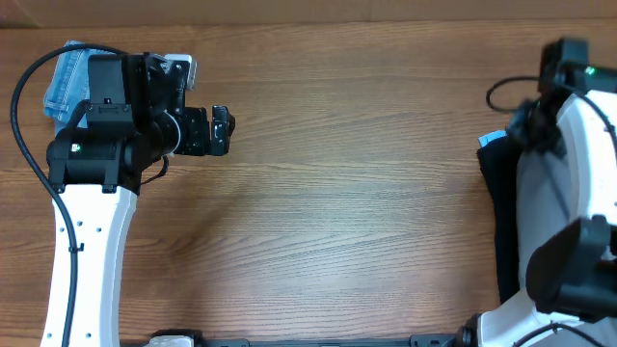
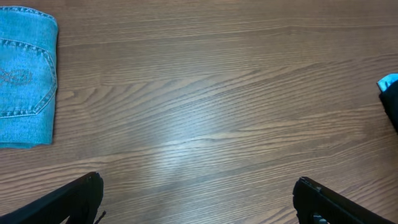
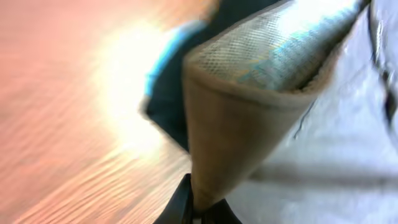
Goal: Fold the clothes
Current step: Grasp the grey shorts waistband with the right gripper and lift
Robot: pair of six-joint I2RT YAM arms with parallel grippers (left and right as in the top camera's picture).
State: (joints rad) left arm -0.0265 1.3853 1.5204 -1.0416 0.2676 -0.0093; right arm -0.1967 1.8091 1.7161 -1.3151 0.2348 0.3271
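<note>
One table, three garments, two sets of jaws: shorts being picked up.
We list the table (image 1: 366, 193); the grey-olive shorts (image 3: 230, 137) at its right edge, a fold pinched in the clenched right jaws beside the black garment (image 1: 494, 212); the folded denim (image 2: 25, 74) at far left; the left jaws spread, holding nothing. In our judgement: lift clear of the black cloth, carry to centre, spread flat before folding.

The table (image 2: 217, 93) is brown wood-grain, the denim garment (image 2: 25, 74) light blue, the shorts (image 3: 236, 137) seemingly olive-tan through blur.
</note>
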